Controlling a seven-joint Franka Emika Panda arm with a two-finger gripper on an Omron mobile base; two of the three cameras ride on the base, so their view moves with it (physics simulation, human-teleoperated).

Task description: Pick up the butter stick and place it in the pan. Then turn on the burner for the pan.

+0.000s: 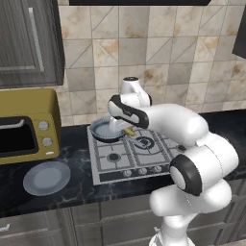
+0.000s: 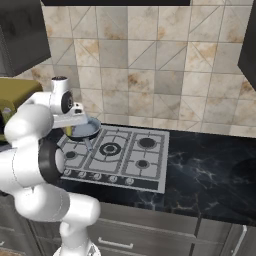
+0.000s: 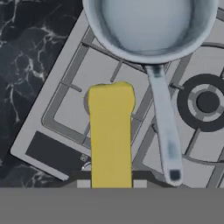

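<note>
Seen from the hand camera, the gripper (image 3: 110,183) is closed on the butter stick (image 3: 110,131), a pale-yellow bar that rises from between the finger tips – its lower end and the tips themselves are cut off at the bottom of the view. The stick hangs above the stove (image 3: 65,109), over the grate just beside the pan's handle and short of the bowl. The pan (image 3: 148,26) lies beyond it, its far rim cut off by the top edge. From the left base camera most of the gripper (image 1: 126,129) is in view; only a small yellow speck of the butter stick (image 1: 129,130) shows at the near rim of the pan (image 1: 103,129). That view also shows a round grey-blue plate (image 1: 46,178) on the dark counter and a yellow microwave (image 1: 29,125) behind it. From the right base camera the hand is in view, and part of the pan (image 2: 86,129) peeks out at the stove's far left burner.
</note>
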